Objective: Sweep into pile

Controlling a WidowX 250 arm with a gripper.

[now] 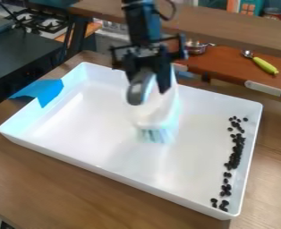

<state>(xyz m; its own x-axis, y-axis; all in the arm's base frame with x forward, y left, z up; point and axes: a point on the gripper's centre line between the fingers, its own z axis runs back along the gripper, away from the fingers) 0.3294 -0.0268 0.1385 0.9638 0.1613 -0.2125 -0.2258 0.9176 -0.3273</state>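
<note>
Our black two-finger gripper (150, 85) grasps a white brush with pale-blue bristles (159, 112) near the middle of the white rectangular tray (113, 173). Small black beans (236, 154) line its wall from 3 to 5 o'clock; we judge them gathered sideways but still needing to be drawn into one compact pile.

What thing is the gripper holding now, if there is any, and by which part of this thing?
The gripper holds a white brush by the brush's upper part, above the downward-pointing bristles.
</note>
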